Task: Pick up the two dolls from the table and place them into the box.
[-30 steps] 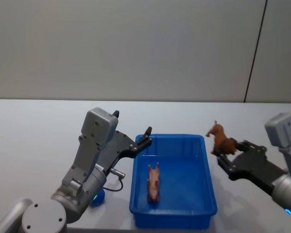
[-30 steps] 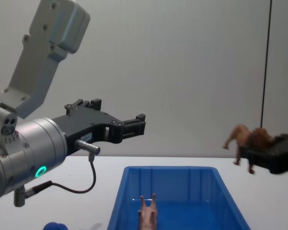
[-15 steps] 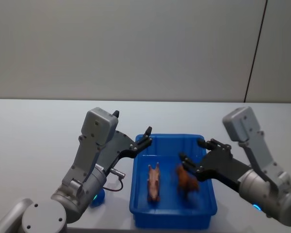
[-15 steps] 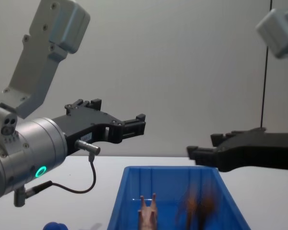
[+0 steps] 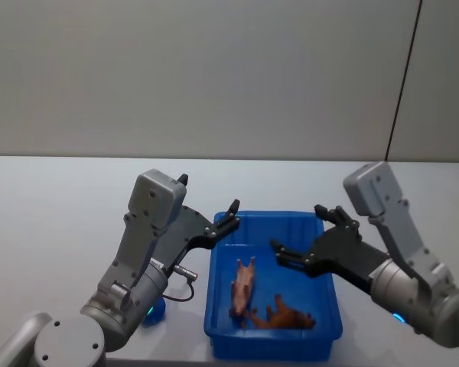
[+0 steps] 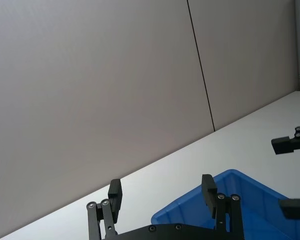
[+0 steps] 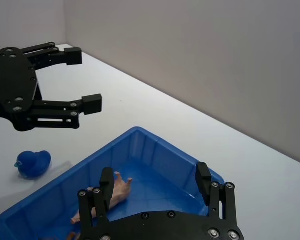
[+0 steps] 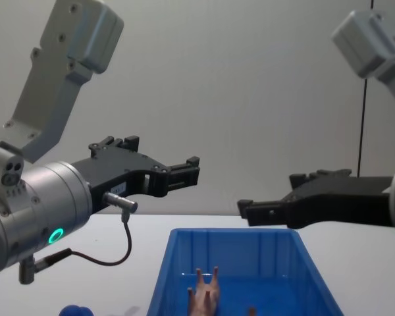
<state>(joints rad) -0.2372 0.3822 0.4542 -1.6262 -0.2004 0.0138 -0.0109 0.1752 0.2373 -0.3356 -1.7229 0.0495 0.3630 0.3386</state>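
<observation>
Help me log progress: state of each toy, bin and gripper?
Bin: upright, holds two dolls.
Pink doll: lying in bin.
Brown doll: lying in bin.
Blue toy: on table, outside bin.
Left gripper: open, empty.
Right gripper: open, empty, over bin.

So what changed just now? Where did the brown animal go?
The right gripper swung left over the box and dropped the brown toy animal inside. The pink toy animal shifted a little; the left gripper and blue toy stayed put.
</observation>
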